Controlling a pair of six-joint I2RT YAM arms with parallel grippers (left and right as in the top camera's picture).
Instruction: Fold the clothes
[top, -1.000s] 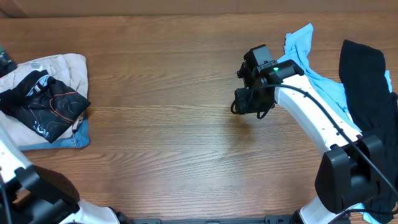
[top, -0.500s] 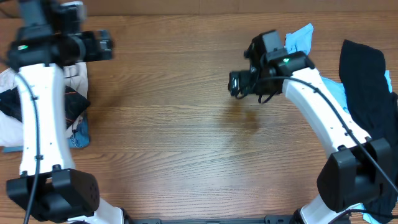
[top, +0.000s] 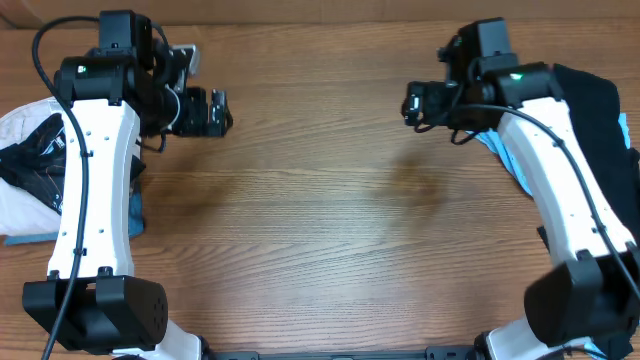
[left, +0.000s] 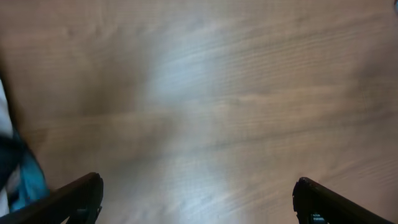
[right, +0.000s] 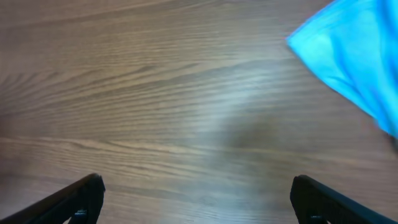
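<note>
One jersey (top: 33, 163) lies crumpled; left hand (top: 222, 110) and right hand (top: 410, 103) spread wide, holding nothing.

The jersey (top: 28, 168) is black with small white printed marks. It lies crumpled and unfolded at the left edge of the table (top: 300, 220), bunched on top of a pale garment (top: 20, 115). Its right side is hidden under the left arm (top: 95, 170).
</note>
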